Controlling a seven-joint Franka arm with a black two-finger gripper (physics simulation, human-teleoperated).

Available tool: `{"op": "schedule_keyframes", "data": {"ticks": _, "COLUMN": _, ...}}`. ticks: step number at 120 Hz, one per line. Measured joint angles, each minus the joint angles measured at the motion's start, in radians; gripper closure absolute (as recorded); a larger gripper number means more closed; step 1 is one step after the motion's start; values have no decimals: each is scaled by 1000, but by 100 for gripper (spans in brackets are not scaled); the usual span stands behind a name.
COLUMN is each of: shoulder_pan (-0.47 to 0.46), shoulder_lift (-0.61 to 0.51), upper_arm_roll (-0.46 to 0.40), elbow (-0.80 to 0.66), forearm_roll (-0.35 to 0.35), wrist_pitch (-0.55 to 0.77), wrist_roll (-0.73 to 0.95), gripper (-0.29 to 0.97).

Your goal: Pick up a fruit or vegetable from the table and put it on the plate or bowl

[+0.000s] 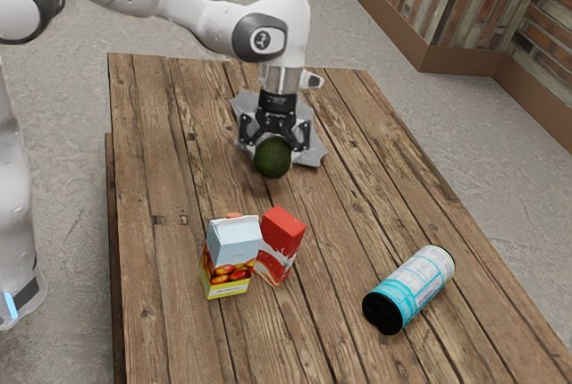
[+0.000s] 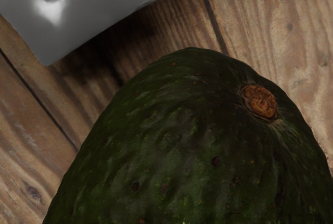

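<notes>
A dark green avocado (image 1: 273, 157) hangs just above the wooden table, with my black gripper (image 1: 273, 141) shut on its upper part from two sides. Behind and under it lies a flat grey angular plate (image 1: 312, 154), partly hidden by my hand and the fruit. In the wrist view the avocado (image 2: 192, 151) sits right under my hand, its brown stem scar showing, and a shiny corner of the grey plate (image 2: 67, 10) lies on the planks beyond it.
Nearer the front stand a juice carton (image 1: 227, 256) with fruit pictures and a red-and-white carton (image 1: 280, 245), side by side. A white-and-teal can (image 1: 408, 288) lies on its side toward the exterior view's right. The table (image 1: 161, 161) runs on past these.
</notes>
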Motion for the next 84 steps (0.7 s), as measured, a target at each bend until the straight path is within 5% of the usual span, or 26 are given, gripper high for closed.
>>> {"op": "schedule_keyframes", "data": {"ticks": 16, "shoulder_pan": -66, "shoulder_lift": -109, "upper_arm_roll": 16, "elbow": 47, "forearm_roll": 57, "wrist_pitch": -1, "wrist_roll": -23, "gripper": 34}}
{"op": "schedule_keyframes", "data": {"ticks": 40, "shoulder_pan": 4, "shoulder_lift": -20, "upper_arm_roll": 128, "elbow": 149, "forearm_roll": 86, "wrist_pitch": -3, "wrist_roll": -26, "gripper": 34}}
{"op": "schedule_keyframes", "data": {"ticks": 53, "shoulder_pan": 1, "shoulder_lift": -17, "upper_arm_roll": 148, "elbow": 159, "forearm_roll": 84, "wrist_pitch": -2, "wrist_roll": -16, "gripper": 13}}
{"op": "schedule_keyframes", "data": {"ticks": 84, "shoulder_pan": -6, "shoulder_lift": -62, "upper_arm_roll": 167, "elbow": 160, "forearm_roll": 80, "wrist_pitch": -1, "wrist_roll": 2, "gripper": 2}}
